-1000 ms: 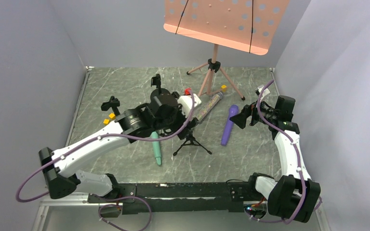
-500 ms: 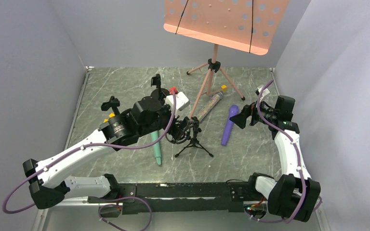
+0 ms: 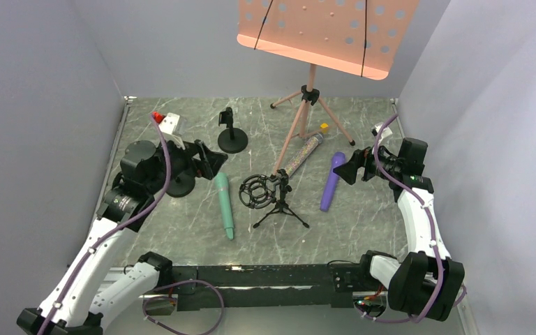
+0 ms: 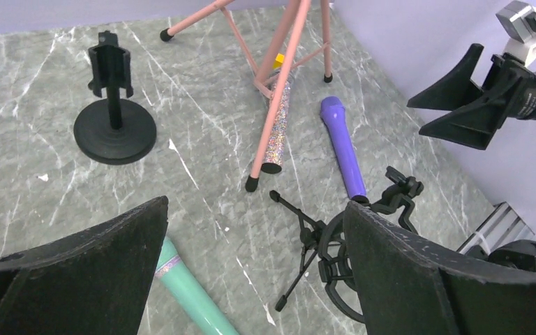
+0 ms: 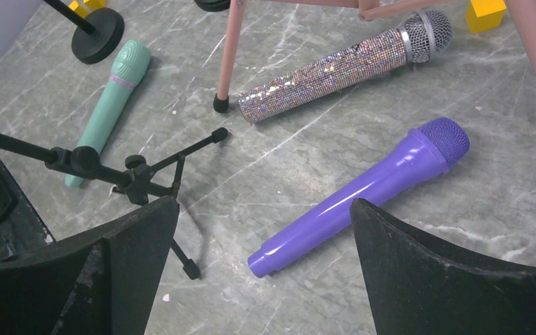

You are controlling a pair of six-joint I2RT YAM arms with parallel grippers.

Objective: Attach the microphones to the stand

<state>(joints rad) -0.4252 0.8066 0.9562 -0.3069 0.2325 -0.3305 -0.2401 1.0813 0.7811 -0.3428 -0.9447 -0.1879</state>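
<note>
Swinging back from the tripod stand (image 3: 277, 202) over the last second, the left arm now sits at the left side of the surface (image 3: 363, 230). The left fingers (image 4: 405, 272) are spread wide with nothing between them, pointing across toward the stand. The right arm has not shifted. The right fingers (image 5: 77, 286) are likewise parted and empty, hovering just right of the purple microphone (image 3: 331, 183).

All three microphones lie flat on the surface. The mint green microphone (image 3: 225, 206) rests just left of the tripod stand's round shock-mount ring, head toward the far side. The purple one lies right of the tripod, apart from it, head also toward the far side. The glittery microphone (image 3: 300, 155) lies diagonally between the legs of the pink music stand (image 3: 312, 91), with its grey mesh head near a yellow block (image 3: 324, 128) and its tail end just beside one pink foot.

One round-base stand (image 3: 232, 136) stands upright beyond the green microphone.
</note>
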